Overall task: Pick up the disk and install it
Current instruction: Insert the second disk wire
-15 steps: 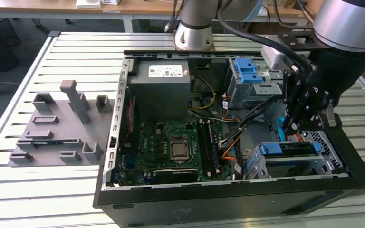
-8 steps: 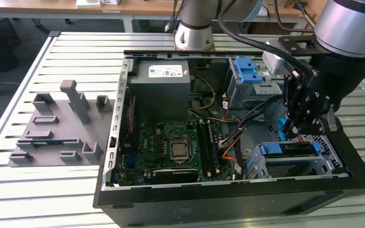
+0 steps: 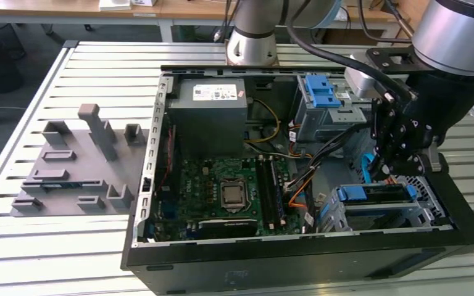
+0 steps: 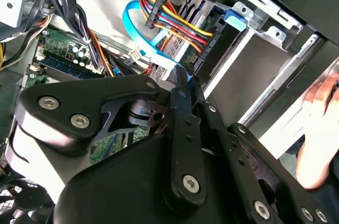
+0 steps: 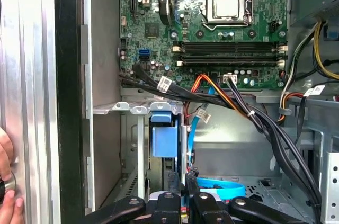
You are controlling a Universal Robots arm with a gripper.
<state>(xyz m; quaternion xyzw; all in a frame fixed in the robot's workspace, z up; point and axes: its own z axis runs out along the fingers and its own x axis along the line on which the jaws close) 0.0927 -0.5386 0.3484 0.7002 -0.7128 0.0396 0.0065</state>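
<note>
Pincer (image 3: 397,166) hangs inside the open computer case (image 3: 303,259), over the drive cage; its fingers are nearly together. Just below sits the disk (image 3: 377,194), blue-framed, in its bay. To the left, the motherboard (image 3: 229,191) and grey power supply (image 3: 210,114).

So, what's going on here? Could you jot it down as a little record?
Setting: open computer case on a slatted table
Claw: down inside the case, just above the drive cage
Disk: blue-framed, lying in that cage below the claw
Person: a hand by the case's outer wall
Nearby: grey fixture beside the case, on the exterior view's left
</note>
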